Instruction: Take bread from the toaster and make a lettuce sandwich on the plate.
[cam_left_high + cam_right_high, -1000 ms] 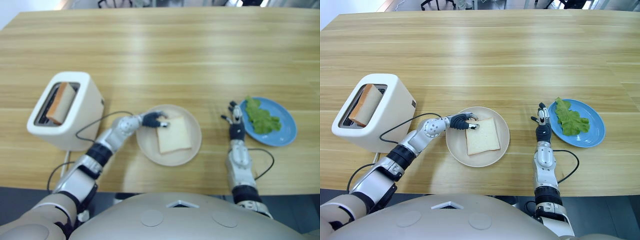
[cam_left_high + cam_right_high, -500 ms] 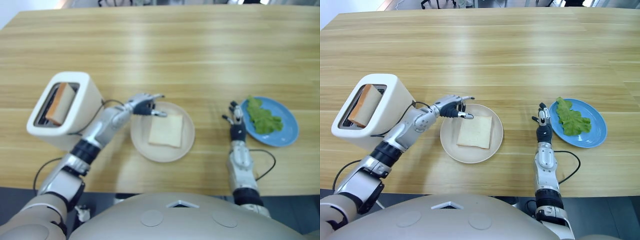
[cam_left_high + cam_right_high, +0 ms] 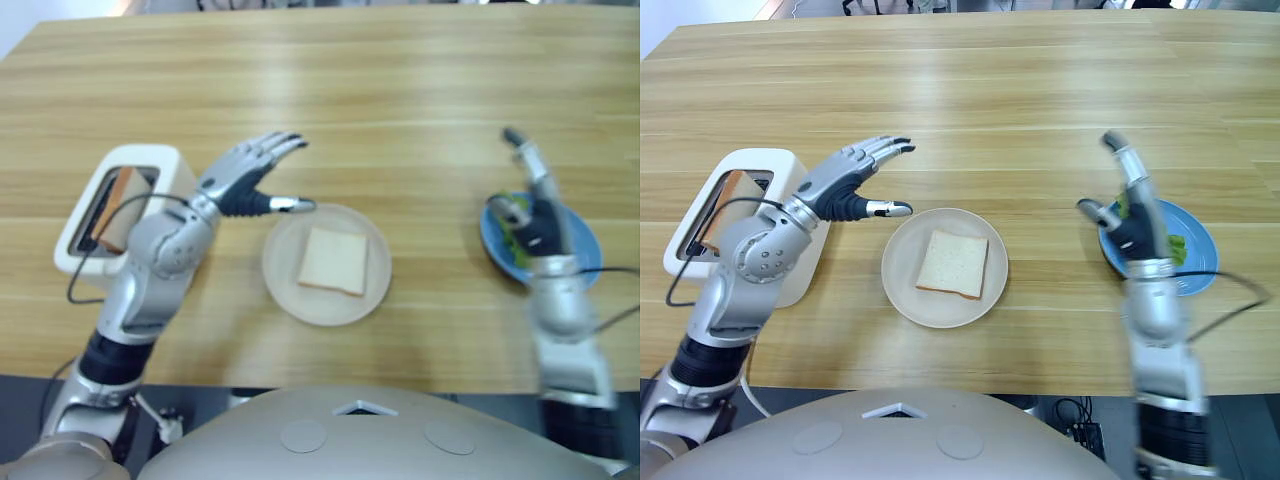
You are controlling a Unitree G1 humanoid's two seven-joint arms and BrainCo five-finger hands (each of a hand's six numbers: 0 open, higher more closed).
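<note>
Fingers (image 3: 878, 151) of our left hand (image 3: 840, 188) are spread wide and hold nothing. We have it raised between the toaster (image 3: 160, 165) and the beige plate (image 3: 902, 292). One bread slice (image 3: 953, 264) lies flat on that plate; a second slice (image 3: 120, 195) stands in the toaster slot. Our right hand (image 3: 1137, 220) is lifted over the blue plate (image 3: 1198, 262), fingers stretched out and empty — the lettuce (image 3: 1180, 245) lies on that plate beneath it, on the wooden table (image 3: 990, 100).
</note>
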